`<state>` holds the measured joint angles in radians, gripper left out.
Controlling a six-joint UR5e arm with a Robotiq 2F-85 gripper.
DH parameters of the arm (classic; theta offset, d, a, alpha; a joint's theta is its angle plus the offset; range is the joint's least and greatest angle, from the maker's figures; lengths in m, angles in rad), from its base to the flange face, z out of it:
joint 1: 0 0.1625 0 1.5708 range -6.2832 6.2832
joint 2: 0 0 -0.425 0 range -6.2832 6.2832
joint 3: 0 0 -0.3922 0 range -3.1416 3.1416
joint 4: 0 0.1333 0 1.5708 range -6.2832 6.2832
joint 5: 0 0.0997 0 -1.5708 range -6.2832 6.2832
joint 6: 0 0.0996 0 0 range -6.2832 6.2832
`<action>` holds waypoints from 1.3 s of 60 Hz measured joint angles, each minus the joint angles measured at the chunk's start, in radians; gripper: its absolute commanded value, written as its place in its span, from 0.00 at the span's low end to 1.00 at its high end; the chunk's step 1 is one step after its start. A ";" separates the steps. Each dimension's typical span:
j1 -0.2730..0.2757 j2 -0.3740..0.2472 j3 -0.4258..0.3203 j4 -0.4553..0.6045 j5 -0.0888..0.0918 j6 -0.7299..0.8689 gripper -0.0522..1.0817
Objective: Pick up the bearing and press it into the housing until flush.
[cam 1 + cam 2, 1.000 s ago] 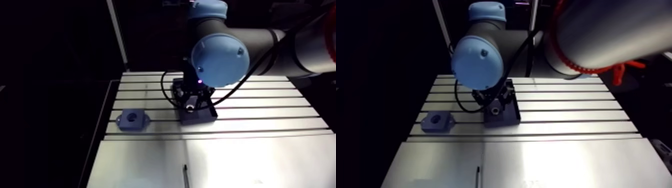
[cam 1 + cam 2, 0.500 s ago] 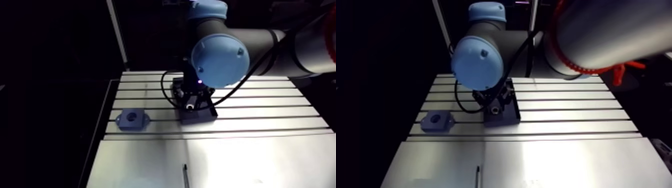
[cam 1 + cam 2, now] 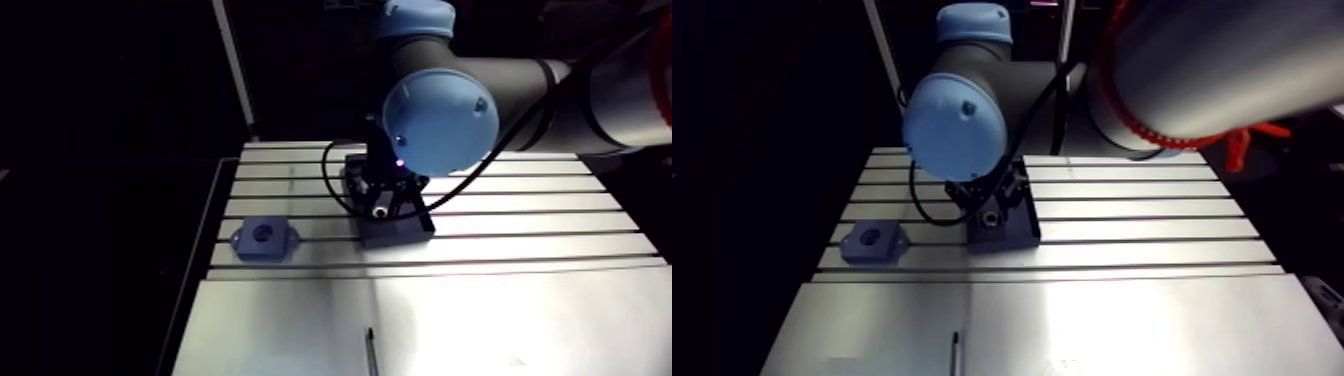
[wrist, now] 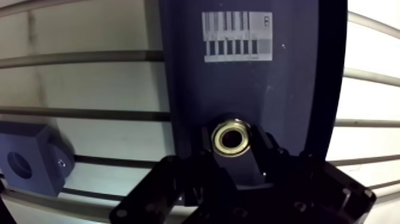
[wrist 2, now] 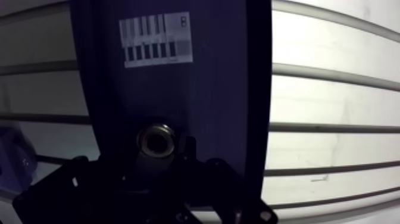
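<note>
Two fingers: the black fingers of the Robotiq gripper stand only a narrow way apart, one pressed to each side of the ring, at its 3 and 9 o'clock in the wrist view. They hold nothing else.
Bearing: a small brass-coloured metal ring bearing, clamped between the fingertips with its bore facing the wrist camera. It sits over the end of the tray nearest the gripper. I cannot tell whether it touches the tray or hangs just clear of it.
Tray: a long, flat, dark-blue tray directly under the gripper, lying across the table's slots.
Label: a white rectangular label printed with black bars and the letter B. It lies flat on the tray, ahead of the bearing at its 12 o'clock and well apart from it.
Housing: a blue-grey, squarish block housing with a round, dark bore in its upper face. In the arm view it rests on the table at 9 o'clock from the tray, well apart from it.
Table: a slotted aluminium table, its slots running from 9 to 3 o'clock in the arm view.
Sheet: a smooth, bright metal sheet adjoining the slotted part at its 6 o'clock side.
Line: a short, thin, dark line on the sheet, at 6 o'clock from the tray; what it is I cannot tell.
Joint cap: a round, light-blue joint cap at 12 to 1 o'clock above the gripper, covering its upper part in the arm view.
</note>
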<state>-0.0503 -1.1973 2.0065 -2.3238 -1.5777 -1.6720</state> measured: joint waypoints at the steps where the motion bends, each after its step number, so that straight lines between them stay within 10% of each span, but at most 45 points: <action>1: 0.000 0.000 0.000 -0.002 0.000 0.000 0.54; 41: -0.002 -0.022 -0.006 0.001 0.003 -0.001 0.59; 78: 0.018 -0.113 -0.118 0.233 -0.028 0.052 0.60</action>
<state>-0.0326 -1.3098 1.8889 -2.0905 -1.6057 -1.6205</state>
